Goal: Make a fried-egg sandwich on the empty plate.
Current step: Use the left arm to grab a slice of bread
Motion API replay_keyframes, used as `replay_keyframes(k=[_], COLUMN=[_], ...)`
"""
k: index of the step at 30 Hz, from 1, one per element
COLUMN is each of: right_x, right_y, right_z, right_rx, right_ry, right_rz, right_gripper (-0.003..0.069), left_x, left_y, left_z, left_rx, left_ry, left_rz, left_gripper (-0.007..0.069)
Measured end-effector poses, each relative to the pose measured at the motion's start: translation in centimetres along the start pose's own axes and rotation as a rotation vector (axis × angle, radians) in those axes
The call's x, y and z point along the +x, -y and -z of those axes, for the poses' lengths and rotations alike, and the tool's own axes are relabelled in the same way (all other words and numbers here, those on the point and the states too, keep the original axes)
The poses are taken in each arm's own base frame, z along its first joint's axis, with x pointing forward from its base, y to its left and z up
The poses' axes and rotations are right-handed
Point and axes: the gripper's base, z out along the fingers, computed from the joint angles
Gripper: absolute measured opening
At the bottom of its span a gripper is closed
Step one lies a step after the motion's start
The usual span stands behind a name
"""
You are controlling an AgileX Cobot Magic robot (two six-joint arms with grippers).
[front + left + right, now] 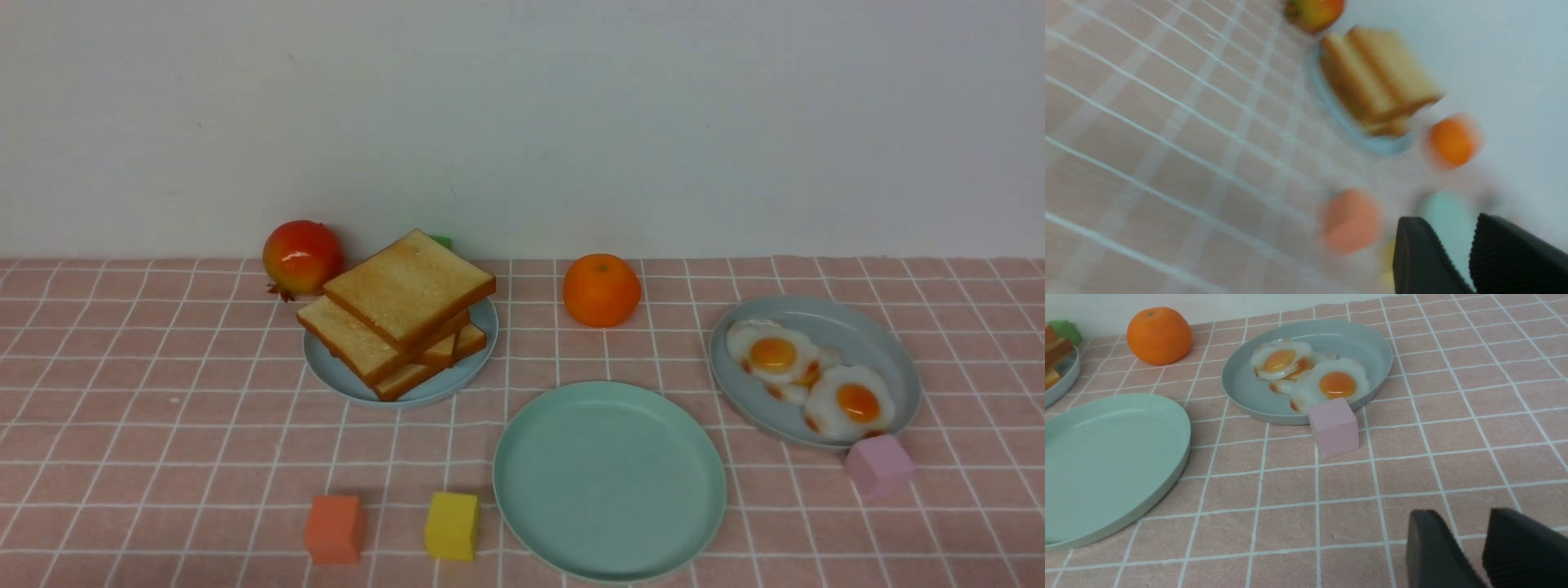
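A stack of golden toast slices (408, 286) lies on a pale blue plate (343, 380) at the back left. Fried eggs (773, 353) with orange yolks lie on a grey-blue plate (865, 335) at the right. The mint-green plate (608, 482) is empty at the front centre. Neither gripper shows in the front view. My left gripper (1447, 222) is open and empty, with the blurred toast (1376, 81) far beyond it. My right gripper (1464, 514) is open and empty above the cloth, short of the eggs (1337, 384) and beside the mint plate (1106, 457).
A pomegranate (302, 256) and an orange (602, 289) stand near the back wall. An orange cube (334, 528) and a yellow cube (451, 525) stand left of the mint plate. A pink cube (878, 465) touches the egg plate's front rim.
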Motion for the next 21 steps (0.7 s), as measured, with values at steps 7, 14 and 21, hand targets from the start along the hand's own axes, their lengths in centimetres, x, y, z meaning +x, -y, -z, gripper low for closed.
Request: replay_keyframes(k=[7,14,21], right_x=[0.0,0.0,0.0], right_y=[0.0,0.0,0.0], right_z=[0.0,0.0,0.0], right_rx=[0.000,0.000,0.000], right_ry=[0.000,0.000,0.000], right_rz=[0.000,0.000,0.000], right_gripper=[0.0239,0.0239,0.0239], left_x=[-1.5,-1.7,-4.1], left_y=[0.8,1.3,9.9], left_z=[0.1,0.3,1.7], left_rx=[0.117,0.132,0.183], left_ry=[0.142,0.139,-0.134], left_rz=[0.421,0.406,-0.304], left_gripper=[0.0240,0.0226,0.0063])
